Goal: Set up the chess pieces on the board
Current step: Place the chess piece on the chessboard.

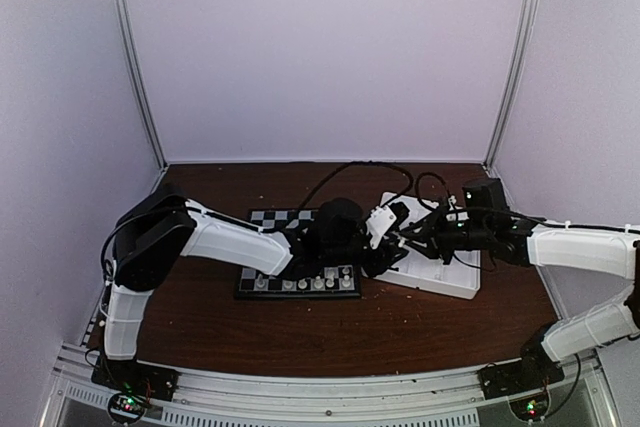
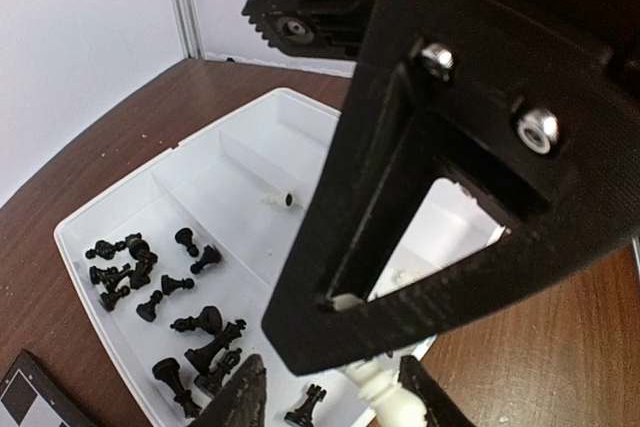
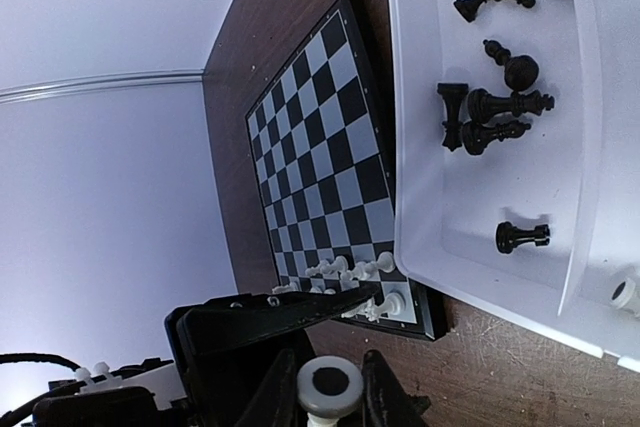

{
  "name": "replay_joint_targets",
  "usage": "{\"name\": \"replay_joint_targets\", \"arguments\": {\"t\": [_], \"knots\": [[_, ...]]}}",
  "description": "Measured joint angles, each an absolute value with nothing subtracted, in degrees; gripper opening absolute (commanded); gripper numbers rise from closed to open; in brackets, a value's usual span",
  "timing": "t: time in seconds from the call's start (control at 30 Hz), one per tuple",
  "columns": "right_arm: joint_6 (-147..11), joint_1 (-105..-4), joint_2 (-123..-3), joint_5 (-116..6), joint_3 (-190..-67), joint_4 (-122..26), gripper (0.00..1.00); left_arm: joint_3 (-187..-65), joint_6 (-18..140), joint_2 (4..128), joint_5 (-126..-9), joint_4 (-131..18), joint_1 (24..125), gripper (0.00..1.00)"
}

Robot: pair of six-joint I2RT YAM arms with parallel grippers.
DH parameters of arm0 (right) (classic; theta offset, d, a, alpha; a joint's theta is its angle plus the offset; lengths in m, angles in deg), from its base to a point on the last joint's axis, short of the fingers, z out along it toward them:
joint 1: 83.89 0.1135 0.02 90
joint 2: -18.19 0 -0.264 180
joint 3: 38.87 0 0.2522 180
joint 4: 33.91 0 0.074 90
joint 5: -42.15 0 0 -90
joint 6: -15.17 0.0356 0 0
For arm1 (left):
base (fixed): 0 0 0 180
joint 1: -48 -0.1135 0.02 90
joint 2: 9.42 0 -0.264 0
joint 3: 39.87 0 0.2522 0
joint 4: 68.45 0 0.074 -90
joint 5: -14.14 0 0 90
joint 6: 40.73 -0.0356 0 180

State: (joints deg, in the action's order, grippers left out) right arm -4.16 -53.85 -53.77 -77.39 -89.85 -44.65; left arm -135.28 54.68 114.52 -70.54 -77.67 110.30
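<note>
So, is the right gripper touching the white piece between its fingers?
Touching. The right wrist view shows the white piece pinched in the right gripper, both fingers pressed against its sides with no gap.

My left arm [image 1: 230, 242]: stretched low to the right. My left gripper [image 2: 335, 409]: jaws apart, clamping nothing. My right arm [image 1: 585, 247]: elbow folded, forearm pointing left. My right gripper [image 3: 330, 367]: fingers pinched on a white chess piece [image 3: 331, 387]. The two grippers nearly meet.
</note>
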Motion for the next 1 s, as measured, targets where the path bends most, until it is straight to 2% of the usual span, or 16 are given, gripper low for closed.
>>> {"name": "replay_joint_targets", "arguments": {"t": [0.3, 0.57, 0.8, 1.0], "knots": [[-4.94, -53.74, -49.49, -72.8, -88.25, -48.49, 0.23, -134.89, 54.72, 114.78, -69.14, -81.89, 110.3, 0.43], [-5.66, -53.74, -49.29, -71.29, -88.23, -50.64, 0.22, -134.89, 55.31, 116.16, -68.16, -84.51, 110.3, 0.28], [-5.66, -53.74, -49.25, -71.01, -88.21, -50.99, 0.22, -134.34, 55.35, 116.37, -67.35, -86.04, 110.3, 0.26], [-5.66, -53.74, -48.59, -70.94, -87.81, -51.14, 0.22, -132.07, 55.38, 116.37, -65.91, -89.1, 110.3, 0.19]]}}
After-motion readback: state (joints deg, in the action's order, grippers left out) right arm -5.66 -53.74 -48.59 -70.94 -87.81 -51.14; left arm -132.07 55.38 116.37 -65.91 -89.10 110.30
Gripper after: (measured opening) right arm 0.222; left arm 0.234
